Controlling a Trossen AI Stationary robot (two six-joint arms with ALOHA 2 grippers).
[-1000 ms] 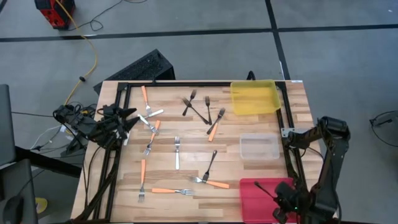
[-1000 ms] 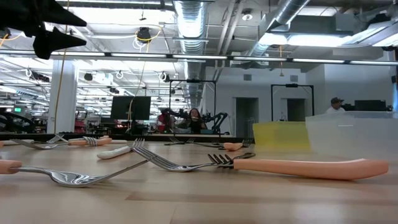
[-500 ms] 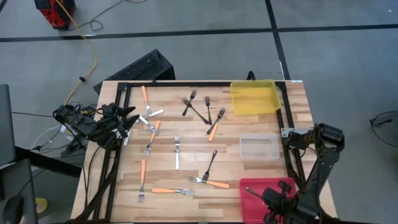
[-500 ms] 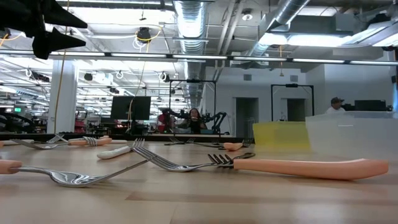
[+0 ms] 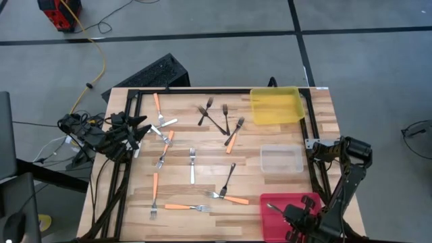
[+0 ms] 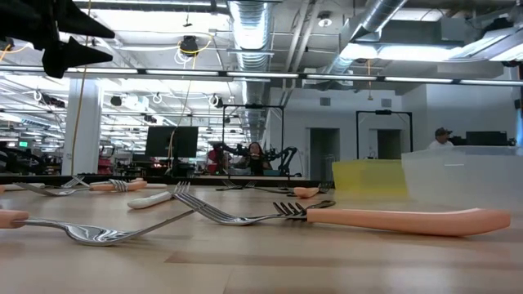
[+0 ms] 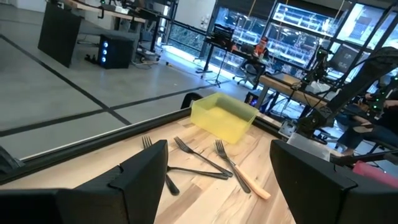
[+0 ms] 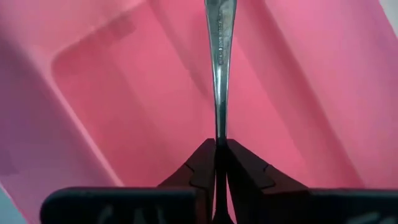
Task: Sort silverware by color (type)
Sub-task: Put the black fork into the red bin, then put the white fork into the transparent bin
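The right gripper [image 8: 219, 163] hangs over the red bin [image 5: 297, 202] at the table's five o'clock corner, its fingers pinched together on the handle of a dark metal fork [image 8: 220, 56] that points out over the bin's floor. The left gripper [image 5: 140, 127] waits at the nine o'clock edge of the table [image 5: 270, 138] with its fingers spread apart and nothing between them. The remaining forks [image 5: 192, 165] lie scattered over the middle of the wood; the yellow bin [image 5: 277, 106] sits at two o'clock, the clear bin [image 5: 281, 160] at three o'clock
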